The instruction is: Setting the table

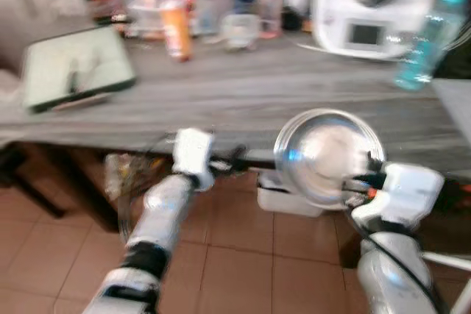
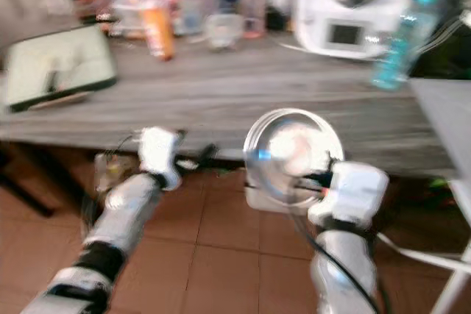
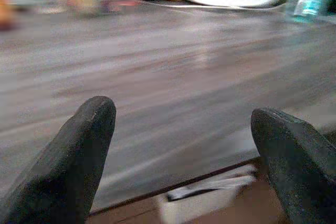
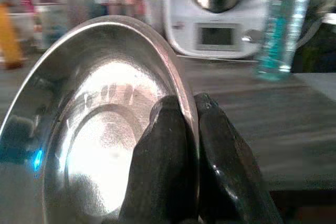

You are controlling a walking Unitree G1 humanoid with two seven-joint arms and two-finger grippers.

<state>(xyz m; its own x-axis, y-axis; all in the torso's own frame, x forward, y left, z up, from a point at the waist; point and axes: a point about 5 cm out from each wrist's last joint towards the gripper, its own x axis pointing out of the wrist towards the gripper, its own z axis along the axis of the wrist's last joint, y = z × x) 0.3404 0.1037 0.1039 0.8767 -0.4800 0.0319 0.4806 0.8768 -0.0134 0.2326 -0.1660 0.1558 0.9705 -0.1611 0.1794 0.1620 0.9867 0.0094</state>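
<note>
Right claw (image 4: 186,145) was clamped on the rim of a steel plate (image 1: 324,154), held at the surface (image 1: 243,93) edge. Left claw (image 3: 184,161) stood apart, empty.

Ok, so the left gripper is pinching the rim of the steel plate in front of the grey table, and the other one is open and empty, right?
Wrong arm. The right gripper pinches the rim of the steel plate, as the right wrist view shows. The left gripper is the open, empty one, facing the grey table.
</note>
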